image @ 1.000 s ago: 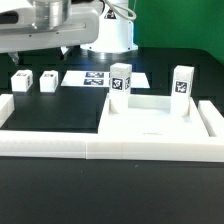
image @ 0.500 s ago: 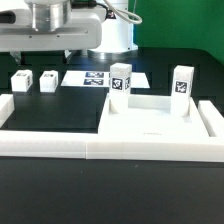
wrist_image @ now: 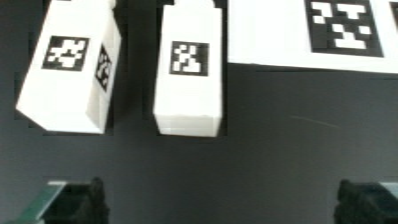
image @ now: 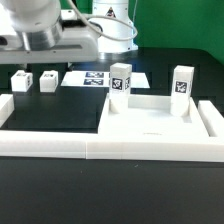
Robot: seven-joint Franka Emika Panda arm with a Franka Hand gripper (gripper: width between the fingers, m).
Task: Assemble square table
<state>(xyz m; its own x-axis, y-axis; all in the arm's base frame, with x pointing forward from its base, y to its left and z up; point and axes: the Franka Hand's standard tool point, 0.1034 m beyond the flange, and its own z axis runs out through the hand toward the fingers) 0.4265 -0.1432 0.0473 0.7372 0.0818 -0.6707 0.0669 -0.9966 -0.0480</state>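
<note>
The white square slab (image: 150, 118) lies flat on the exterior view's right, with two white tagged leg blocks standing upright on it, one (image: 120, 79) at its back left and one (image: 181, 83) at its back right. Two more leg blocks (image: 19, 82) (image: 48, 81) lie loose on the black table at the left. In the wrist view these two blocks (wrist_image: 71, 72) (wrist_image: 189, 72) lie side by side, apart from my gripper (wrist_image: 217, 204). It hangs above them, open and empty, its dark fingertips (wrist_image: 71, 200) wide apart.
The marker board (image: 98, 77) lies flat behind the slab, and it also shows in the wrist view (wrist_image: 329, 35). A long low white border wall (image: 100, 148) runs along the front, with side walls at left and right. The arm's base (image: 108, 35) stands at the back.
The arm's hand has moved down a little and now sits over the two loose leg blocks. No parts have moved.
</note>
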